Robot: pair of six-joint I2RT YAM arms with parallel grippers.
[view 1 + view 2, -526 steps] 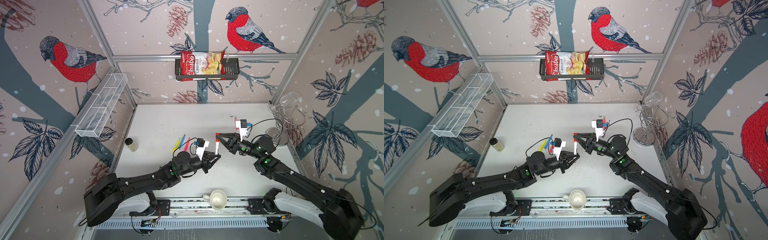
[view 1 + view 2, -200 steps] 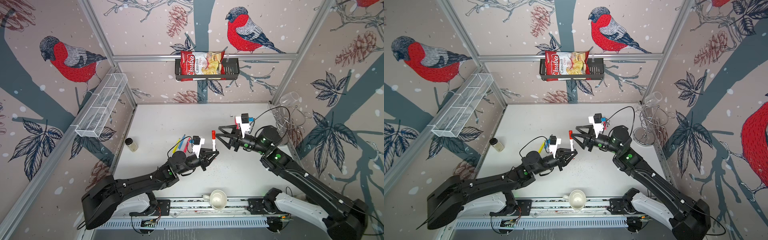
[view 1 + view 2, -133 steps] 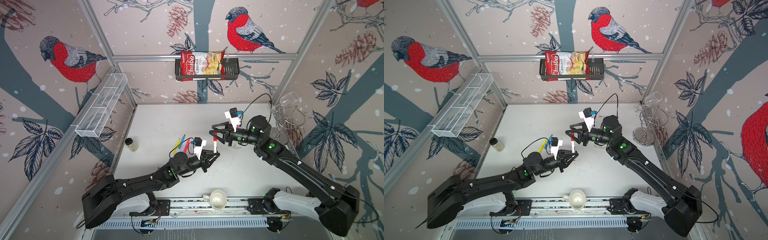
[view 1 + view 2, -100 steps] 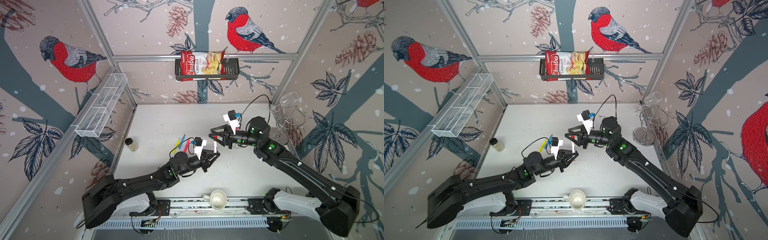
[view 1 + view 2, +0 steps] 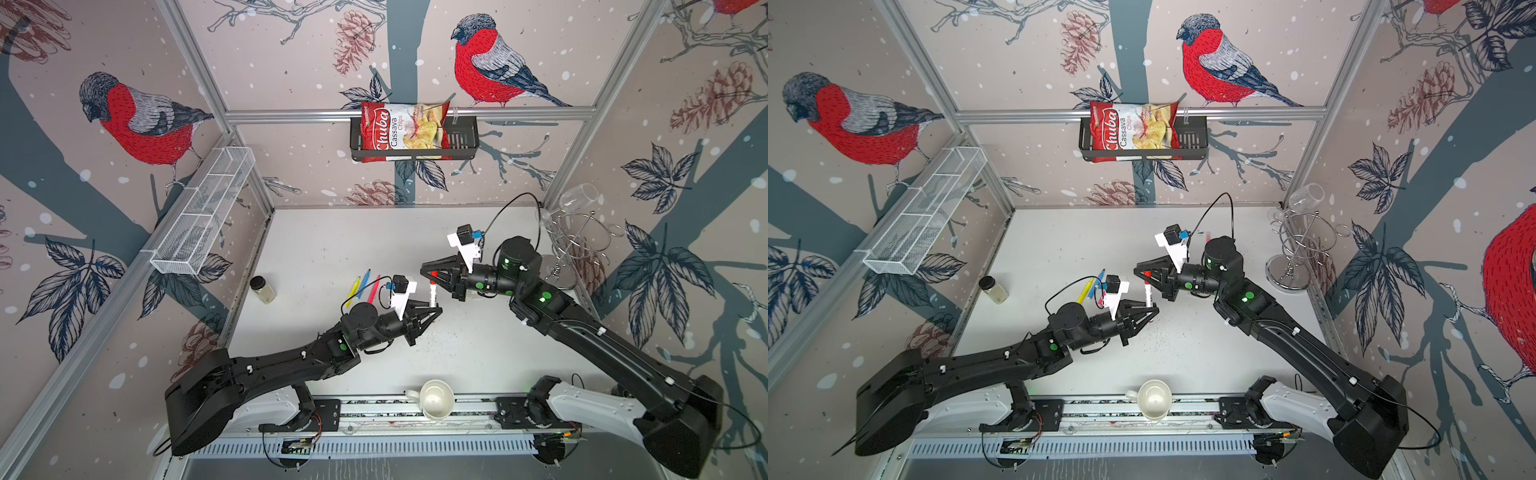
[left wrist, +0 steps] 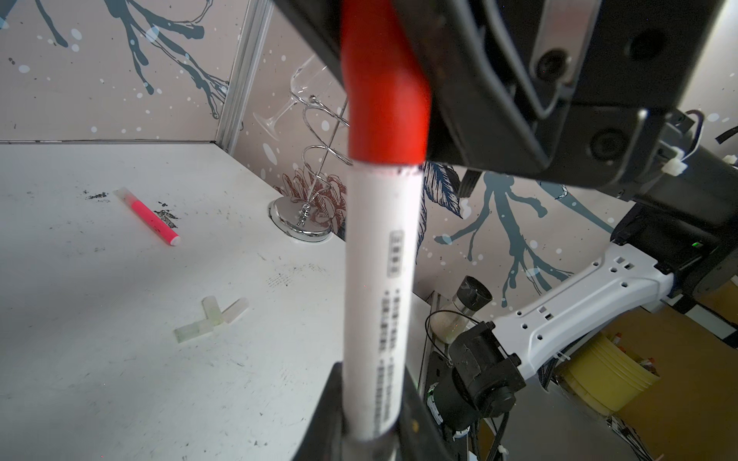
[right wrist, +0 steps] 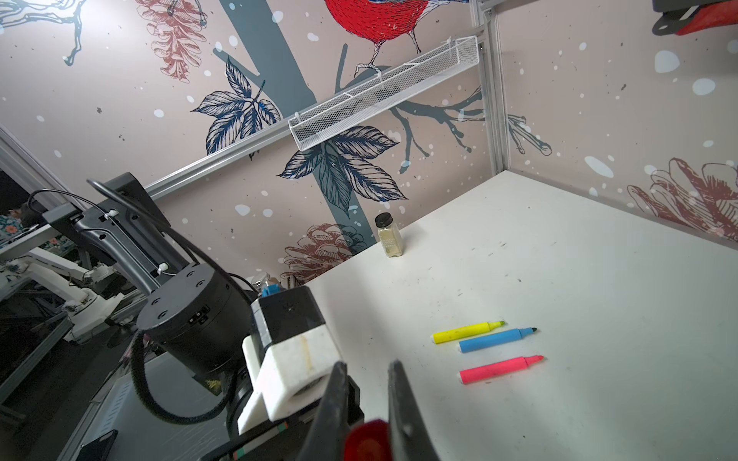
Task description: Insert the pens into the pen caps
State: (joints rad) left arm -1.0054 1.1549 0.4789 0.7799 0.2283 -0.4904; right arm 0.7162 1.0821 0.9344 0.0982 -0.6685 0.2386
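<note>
My left gripper [image 5: 434,309] is shut on the lower end of a white pen [image 6: 379,279] and holds it upright above the table. A red pen cap [image 6: 383,99] sits on the pen's top end, slightly tilted. My right gripper [image 5: 428,274] is shut on that red cap [image 7: 365,441]. A yellow pen [image 7: 467,331], a blue pen [image 7: 495,339] and a pink pen [image 7: 499,369] lie uncapped side by side on the table behind the left arm. Three translucent caps [image 6: 211,319] lie in a heap. Another pink pen [image 6: 153,217] with a clear cap lies near the back.
A spice jar [image 5: 262,289] stands at the table's left edge. A white cup [image 5: 434,400] sits on the front rail. A wire glass rack [image 5: 577,245] stands at the right rear. On the walls hang a mesh tray [image 5: 203,216] and a chips basket [image 5: 413,133].
My right gripper came in from the right with open jaws and shut on the red cap at the pen's top. The left gripper kept hold of the white pen and barely moved.
</note>
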